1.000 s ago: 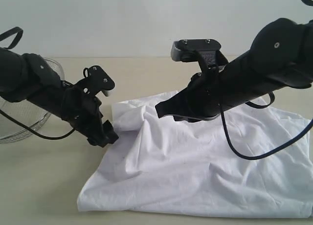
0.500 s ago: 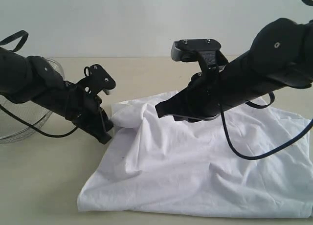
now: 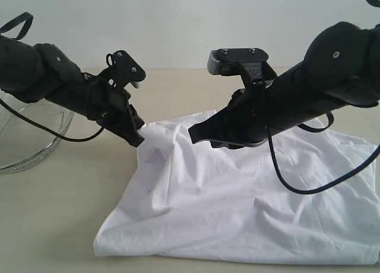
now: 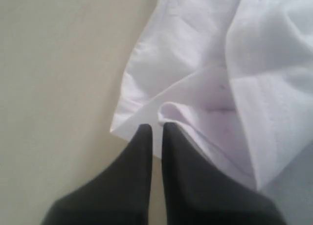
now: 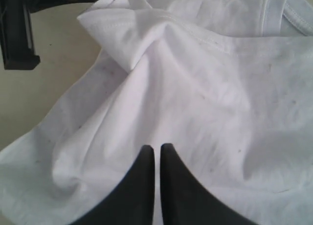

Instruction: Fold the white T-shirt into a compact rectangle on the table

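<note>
Step in hand: first fold, pick-up of the far-left corner. The white T-shirt (image 3: 237, 208) lies spread on the table (image 3: 59, 231), right of centre, plain side up and rumpled, with its near edge towards the camera. It is not yet a rectangle, so the task looks to be at an early stage.

Left gripper (image 4: 156, 129): jaws together on the hem of a raised fold at the shirt's far-left corner; I judge the cloth to be pinched.

Right gripper (image 5: 156, 149): jaws together, well above the middle of the shirt. No cloth is between them.

Next move, as judged: let go of the pinched corner and grip it again in place. Thin cotton may slip from the pinch or drag the rest along; the right gripper could pin the middle.

Surface: pale beige matte top, bare near and left of the shirt. A wire-mesh basket (image 3: 29, 136) stands at the far left, apart from the shirt.

Room: plain pale wall (image 3: 178, 24) behind, nothing else in view
</note>
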Motion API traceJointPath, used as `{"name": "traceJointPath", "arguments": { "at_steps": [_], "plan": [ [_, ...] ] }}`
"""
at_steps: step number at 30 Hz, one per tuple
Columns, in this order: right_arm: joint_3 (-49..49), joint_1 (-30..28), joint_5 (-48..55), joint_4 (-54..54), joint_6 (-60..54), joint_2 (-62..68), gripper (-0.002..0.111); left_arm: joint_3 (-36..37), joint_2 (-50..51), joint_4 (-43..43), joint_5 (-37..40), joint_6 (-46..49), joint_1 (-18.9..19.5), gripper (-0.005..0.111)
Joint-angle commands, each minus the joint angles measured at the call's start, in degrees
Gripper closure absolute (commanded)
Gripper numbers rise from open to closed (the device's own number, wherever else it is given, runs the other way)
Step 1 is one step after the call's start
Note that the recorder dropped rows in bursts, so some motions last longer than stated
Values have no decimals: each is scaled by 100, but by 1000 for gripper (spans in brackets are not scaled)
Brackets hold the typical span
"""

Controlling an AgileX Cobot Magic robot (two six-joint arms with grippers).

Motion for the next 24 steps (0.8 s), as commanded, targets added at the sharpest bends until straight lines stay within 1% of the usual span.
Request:
{"name": "traceJointPath", "arguments": {
  "at_steps": [1, 2, 3, 4, 5, 6, 9, 11, 13, 15, 18, 22, 24],
  "plan": [
    [33, -43, 28, -17, -15, -72, 108, -69, 23, -17, 217, -235, -22, 93],
    [33, -43, 28, -21, -27, -72, 108, -69, 23, 7, 308, -235, -22, 78],
    [33, -43, 28, -21, -52, -72, 108, -69, 23, 21, 386, -235, -22, 69],
    [33, -43, 28, -32, -74, -72, 108, -69, 23, 77, 685, -235, 6, 49],
    [33, -43, 28, -32, -74, -72, 108, -69, 23, 187, 775, -235, 15, 43],
    [33, -43, 37, -59, -74, -72, 108, -69, 23, 370, 1067, -337, 44, 34],
    [33, -43, 37, -71, -74, -72, 108, -69, 13, 1130, 1460, -854, 54, 33],
    [33, -43, 37, -114, -74, -72, 108, -69, 0, 1489, 1571, -1194, 54, 33],
    [33, -43, 37, -114, -74, -72, 108, -133, -70, 1520, 1685, -1354, 54, 33],
    [33, -43, 37, -114, -74, -72, 108, -258, -263, 1520, 2088, -1570, 54, 33],
    [33, -43, 37, -114, -74, -72, 108, -264, -426, 1475, 2367, -1719, 54, 33],
    [33, -43, 37, -114, -74, -72, 108, -264, -413, 1249, 2516, -1706, 44, 33],
    [33, -43, 50, -111, -74, -72, 108, -253, -353, 1006, 2525, -1637, 44, 33]
  ]
}}
